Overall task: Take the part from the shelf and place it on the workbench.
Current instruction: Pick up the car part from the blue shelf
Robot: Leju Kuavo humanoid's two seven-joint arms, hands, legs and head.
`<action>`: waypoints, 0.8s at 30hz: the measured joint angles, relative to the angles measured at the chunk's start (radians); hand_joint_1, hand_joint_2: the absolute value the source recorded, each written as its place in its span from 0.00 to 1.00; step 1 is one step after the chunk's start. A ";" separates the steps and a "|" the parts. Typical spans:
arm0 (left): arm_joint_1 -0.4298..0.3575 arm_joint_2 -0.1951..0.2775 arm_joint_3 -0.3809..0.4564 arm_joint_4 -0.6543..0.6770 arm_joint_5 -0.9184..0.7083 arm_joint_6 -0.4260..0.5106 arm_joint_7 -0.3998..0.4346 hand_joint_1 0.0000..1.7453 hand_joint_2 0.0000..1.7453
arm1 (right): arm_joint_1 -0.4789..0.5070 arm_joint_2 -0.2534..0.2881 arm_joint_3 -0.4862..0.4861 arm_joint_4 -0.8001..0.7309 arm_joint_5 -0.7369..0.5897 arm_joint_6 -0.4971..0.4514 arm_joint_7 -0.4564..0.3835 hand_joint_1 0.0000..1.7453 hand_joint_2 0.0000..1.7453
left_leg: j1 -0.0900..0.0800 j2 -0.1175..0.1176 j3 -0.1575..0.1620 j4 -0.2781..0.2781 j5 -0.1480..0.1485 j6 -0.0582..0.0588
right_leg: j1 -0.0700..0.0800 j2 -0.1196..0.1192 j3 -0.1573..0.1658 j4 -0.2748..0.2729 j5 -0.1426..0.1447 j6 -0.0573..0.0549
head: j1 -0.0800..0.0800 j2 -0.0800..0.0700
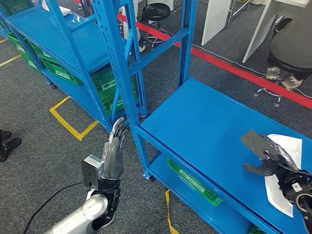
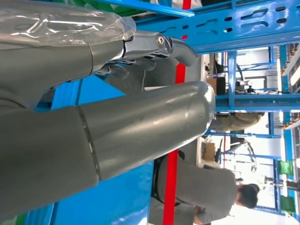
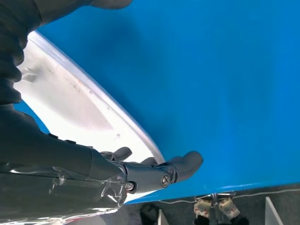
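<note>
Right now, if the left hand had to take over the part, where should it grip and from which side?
Probably the free end of the part. It is a slightly curved white plate sticking out past the right hand, which covers its other end. Come from the robot's left, over the bare shelf, and pinch across the broad faces.

Bare blue shelf top (image 1: 206, 122) is left open toward ten o'clock of the white part (image 1: 285, 168); passage at nine o'clock is open too.

A white sheet (image 1: 285, 170) lies on the blue shelf (image 1: 206, 122), which stands on grey floor (image 1: 40, 161).
</note>
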 joint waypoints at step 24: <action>0.002 0.009 0.000 -0.012 0.000 0.011 0.008 0.00 0.00 | -0.034 -0.003 0.070 0.061 0.005 0.005 0.011 0.00 1.00 | 0.000 0.000 0.000 0.000 0.000 0.000 | 0.000 0.000 0.000 0.000 0.000 0.000 | 0.000 0.000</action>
